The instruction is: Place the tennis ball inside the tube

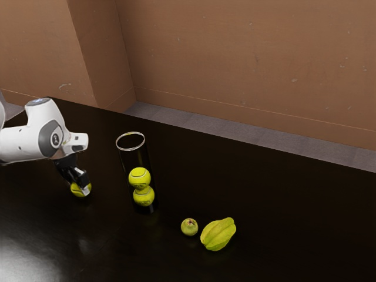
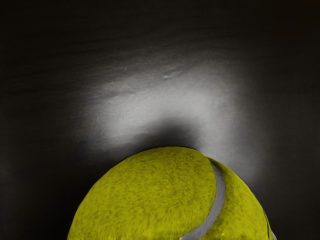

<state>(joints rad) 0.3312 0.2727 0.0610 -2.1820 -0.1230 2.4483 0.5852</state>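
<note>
A black gripper, spread or pinching impossible to tell, meets a fuzzy yellow tennis ball near a clear, silver-rimmed cylindrical tube.

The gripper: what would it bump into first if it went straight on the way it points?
Pointing down, the gripper would probably meet the lone tennis ball at its tip first, then the dark table; exact contact is unclear.

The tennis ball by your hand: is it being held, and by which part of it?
I cannot tell. My hand is down at the tennis ball, but these views do not settle whether it grips it.
</note>
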